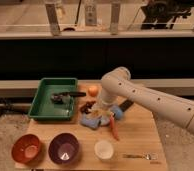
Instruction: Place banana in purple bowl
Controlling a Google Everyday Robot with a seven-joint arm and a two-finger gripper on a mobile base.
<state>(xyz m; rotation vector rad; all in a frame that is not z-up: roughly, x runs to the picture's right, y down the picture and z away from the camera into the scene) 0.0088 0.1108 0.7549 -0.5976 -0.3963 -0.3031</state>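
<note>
My gripper (96,108) is at the end of the pale arm that reaches in from the right. It hangs low over the blue cloth (92,121) in the middle of the wooden table. A slim pale-yellow shape right under it looks like the banana (98,116), partly hidden by the wrist. The orange-red carrot (113,128) lies just right of the cloth. The purple bowl (64,148) with a pale shiny spot stands at the front left, well apart from the gripper.
An orange-red bowl (26,148) stands left of the purple one and a white cup (104,149) right of it. A green tray (54,98) with a dark tool is at the back left. An orange (93,90) lies near the tray. A spoon (140,156) lies front right.
</note>
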